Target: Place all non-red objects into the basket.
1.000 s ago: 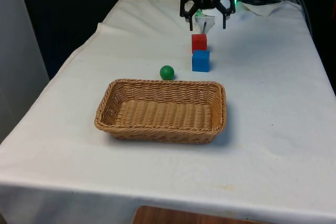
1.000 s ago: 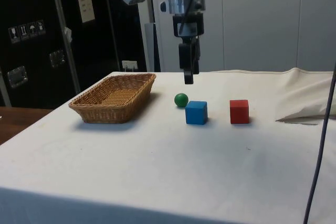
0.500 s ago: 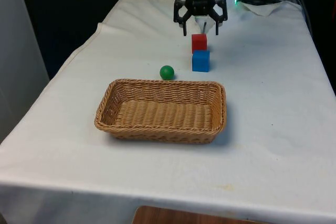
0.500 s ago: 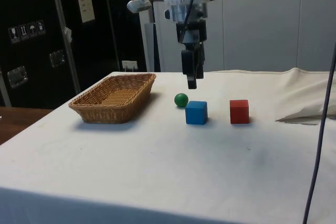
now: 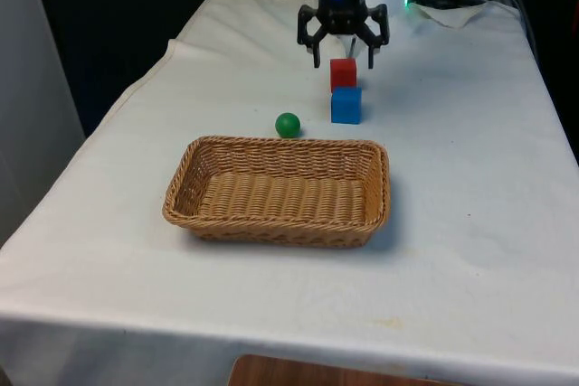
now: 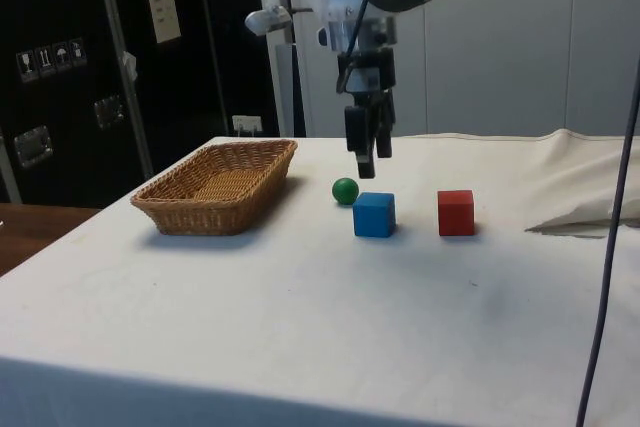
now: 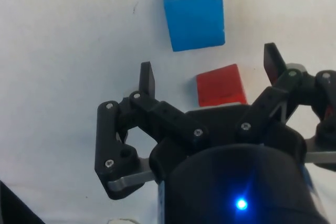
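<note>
**3 small things on the cloth, basket holding nothing**

3 small objects sit on the white cloth (image 5: 470,160) beyond the basket (image 5: 280,189): a green ball (image 5: 288,124), a blue cube (image 5: 346,105) and a red cube (image 5: 343,72). In the front view the ball lies just past the basket's far rim, a little toward the front view's left of the cubes. The blue cube sits near the far right corner of the basket, and the red cube stands just behind it, farther from the basket; the side view shows a clear gap between the 2 cubes. The wicker basket has nothing inside it.

The gripper (image 5: 343,53) hangs in the air with its 2 fingers (image 7: 147,78) spread wide and nothing between them. In the front view it is above the far side of the red cube; in the side view it hangs above the blue cube and the ball, clear of both. From the wrist, the red cube shows between the spread fingers with the blue cube beyond it.
</note>
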`<control>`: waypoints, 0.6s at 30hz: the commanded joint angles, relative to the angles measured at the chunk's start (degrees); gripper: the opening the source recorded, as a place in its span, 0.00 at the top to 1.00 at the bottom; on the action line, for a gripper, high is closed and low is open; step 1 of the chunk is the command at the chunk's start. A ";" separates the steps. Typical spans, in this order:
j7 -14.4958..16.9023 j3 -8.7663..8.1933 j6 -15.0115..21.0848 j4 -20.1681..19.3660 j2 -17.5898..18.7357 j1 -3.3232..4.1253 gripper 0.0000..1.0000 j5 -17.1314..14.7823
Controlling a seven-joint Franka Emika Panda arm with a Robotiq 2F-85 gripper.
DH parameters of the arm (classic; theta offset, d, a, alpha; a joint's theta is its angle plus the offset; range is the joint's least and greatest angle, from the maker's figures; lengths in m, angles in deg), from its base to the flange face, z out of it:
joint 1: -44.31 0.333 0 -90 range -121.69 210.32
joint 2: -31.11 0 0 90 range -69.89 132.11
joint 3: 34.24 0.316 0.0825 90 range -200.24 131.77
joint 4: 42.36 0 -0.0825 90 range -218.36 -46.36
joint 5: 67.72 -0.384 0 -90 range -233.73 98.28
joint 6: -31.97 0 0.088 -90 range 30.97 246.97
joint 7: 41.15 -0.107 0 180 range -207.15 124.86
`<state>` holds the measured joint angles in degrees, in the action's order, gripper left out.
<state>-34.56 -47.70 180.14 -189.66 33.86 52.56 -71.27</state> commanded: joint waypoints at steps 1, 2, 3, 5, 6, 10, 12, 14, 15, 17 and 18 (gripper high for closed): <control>0.11 0.17 1.26 -0.29 0.34 0.06 0.00 -1.09; 0.11 0.23 2.01 -0.29 0.97 0.06 0.00 -1.60; 0.11 0.29 2.41 -0.29 1.32 0.06 0.00 -1.95; -0.11 0.11 1.60 -0.06 1.38 0.00 0.00 -1.09; 0.23 0.34 3.32 -0.34 2.01 0.06 0.00 -2.46; 0.57 0.63 5.39 -0.46 3.50 -0.06 0.00 -3.50; 0.92 0.86 6.36 -0.52 4.13 -0.06 0.00 -4.01; 1.09 0.92 6.65 -0.52 4.30 -0.11 0.00 -4.24; 1.32 0.97 6.99 -0.52 4.47 -0.11 0.00 -4.53; 1.72 1.15 7.51 -0.57 4.87 -0.17 0.00 -4.93; 1.89 1.20 7.85 -0.57 5.04 -0.17 0.00 -5.16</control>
<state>-33.93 -47.19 187.13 -189.89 39.13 52.56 -74.60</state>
